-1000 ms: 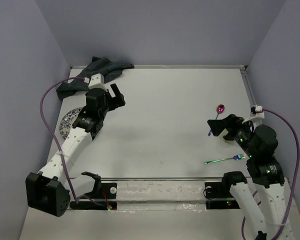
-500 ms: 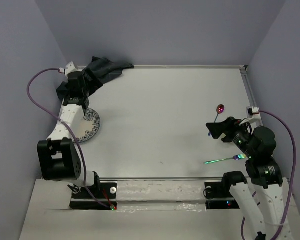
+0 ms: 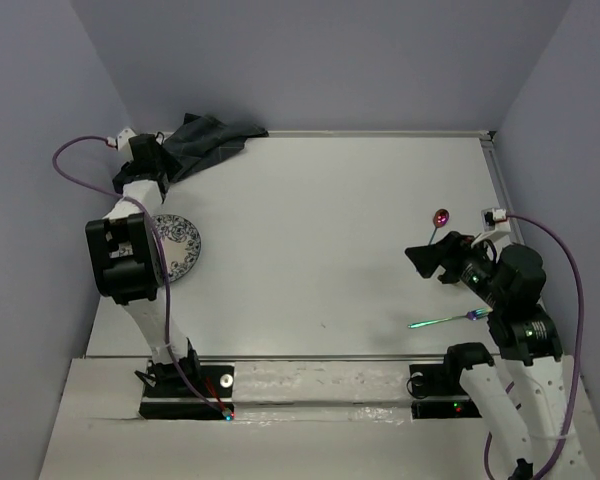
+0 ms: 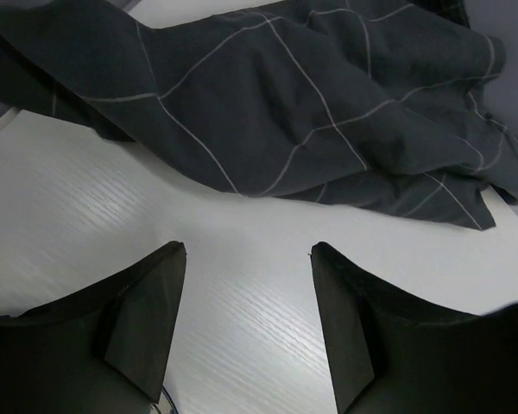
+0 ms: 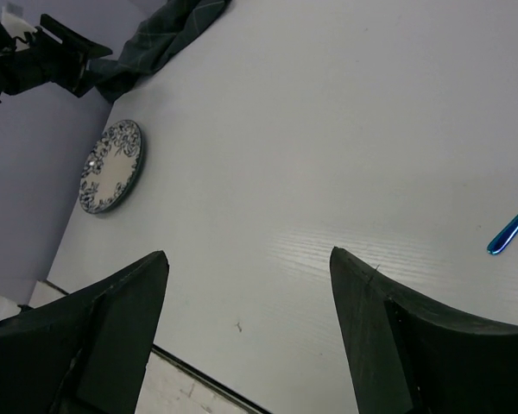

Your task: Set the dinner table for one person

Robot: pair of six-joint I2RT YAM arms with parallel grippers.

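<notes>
At 11 o'clock on the tabletop (image 3: 320, 220), the empty, part-open left claw (image 4: 246, 250) faces the cloth (image 4: 311, 112). Fetching step, probably; next, clamp its near edge.

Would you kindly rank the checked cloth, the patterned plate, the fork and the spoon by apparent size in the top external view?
1. checked cloth
2. patterned plate
3. fork and spoon: unsure, since the right arm hides part of the spoon.
</notes>
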